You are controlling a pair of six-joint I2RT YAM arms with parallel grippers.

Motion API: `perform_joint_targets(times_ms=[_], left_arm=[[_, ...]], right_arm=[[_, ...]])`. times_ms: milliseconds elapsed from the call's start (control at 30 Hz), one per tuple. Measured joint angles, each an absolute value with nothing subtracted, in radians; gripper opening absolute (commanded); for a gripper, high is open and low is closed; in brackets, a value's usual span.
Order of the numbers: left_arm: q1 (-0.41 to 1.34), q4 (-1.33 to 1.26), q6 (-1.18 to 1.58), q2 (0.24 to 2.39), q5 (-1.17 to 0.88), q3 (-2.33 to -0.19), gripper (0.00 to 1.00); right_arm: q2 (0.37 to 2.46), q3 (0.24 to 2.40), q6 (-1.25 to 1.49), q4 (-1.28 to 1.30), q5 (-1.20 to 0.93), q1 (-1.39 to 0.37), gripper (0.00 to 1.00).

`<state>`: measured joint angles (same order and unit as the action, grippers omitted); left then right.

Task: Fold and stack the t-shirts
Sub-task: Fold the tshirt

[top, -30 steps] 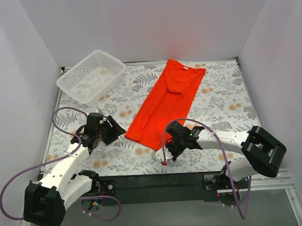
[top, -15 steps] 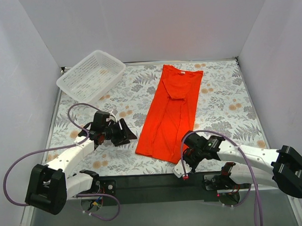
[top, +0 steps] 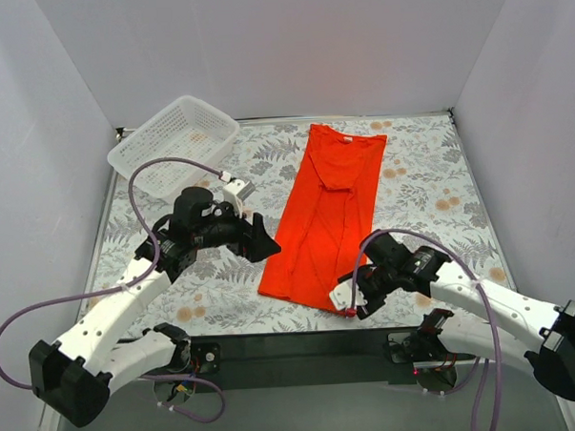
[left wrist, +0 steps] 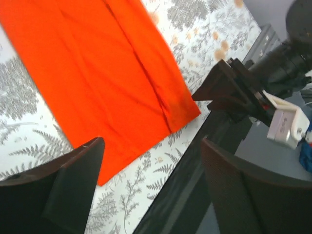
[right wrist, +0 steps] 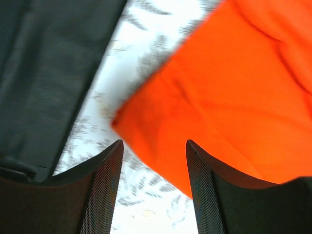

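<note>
Left gripper has its jaws apart with nothing between them. It sits at 9 o'clock of the t-shirt's near end, just beside the left edge; contact cannot be told. Right gripper also has its jaws apart and holds nothing. It is at 4 o'clock of the shirt's near right corner, close by. In the right wrist view both fingers frame that orange corner lying flat below them. The 1 orange-red t-shirt is folded lengthwise into a long narrow strip, flat on the floral table. Its collar end is at 12 o'clock and its hem end slants toward 7 o'clock, near the table's front edge. A few soft creases run along its length. White lattice basket sits at the 10 o'clock corner, well apart from the shirt.
</note>
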<state>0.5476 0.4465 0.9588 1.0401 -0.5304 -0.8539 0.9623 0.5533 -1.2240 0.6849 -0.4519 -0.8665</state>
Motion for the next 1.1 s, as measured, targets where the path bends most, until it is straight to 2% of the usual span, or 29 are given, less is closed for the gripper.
perform_joint_targets(times_ms=[33,67,333,467,567,600,667,700,1100], left_arm=[[0.551,0.437,0.898,1.018,-0.540,-0.862,0.86],[0.556,0.436,0.827,0.993,-0.543,-0.862,0.87],[0.670,0.427,0.287,0.841,-0.547,-0.671,0.88],[0.774,0.434,0.126,0.890,-0.493,-0.601,0.82],[0.886,0.423,0.047,0.953,-0.413,-0.575,0.73],[0.917,0.417,0.027,0.971,-0.390,-0.565,0.59],[0.954,0.402,-0.006,1.004,-0.353,-0.547,0.48],[0.962,0.392,-0.020,1.018,-0.338,-0.540,0.46],[0.978,0.215,-0.116,1.199,-0.244,-0.499,0.52]], right_arm=[[0.949,0.572,-1.208,0.686,-0.459,-0.837,0.52],[0.935,0.588,-1.191,0.685,-0.467,-0.803,0.52],[0.861,0.656,-0.961,0.629,-0.495,-0.567,0.55],[0.871,0.693,-0.854,0.578,-0.506,-0.474,0.54],[0.886,0.706,-0.867,0.596,-0.614,-0.455,0.53],[0.891,0.706,-0.884,0.618,-0.651,-0.455,0.53],[0.899,0.702,-0.923,0.659,-0.702,-0.460,0.53],[0.900,0.695,-0.942,0.672,-0.720,-0.466,0.52],[0.908,0.600,-1.061,0.735,-0.739,-0.607,0.55]])
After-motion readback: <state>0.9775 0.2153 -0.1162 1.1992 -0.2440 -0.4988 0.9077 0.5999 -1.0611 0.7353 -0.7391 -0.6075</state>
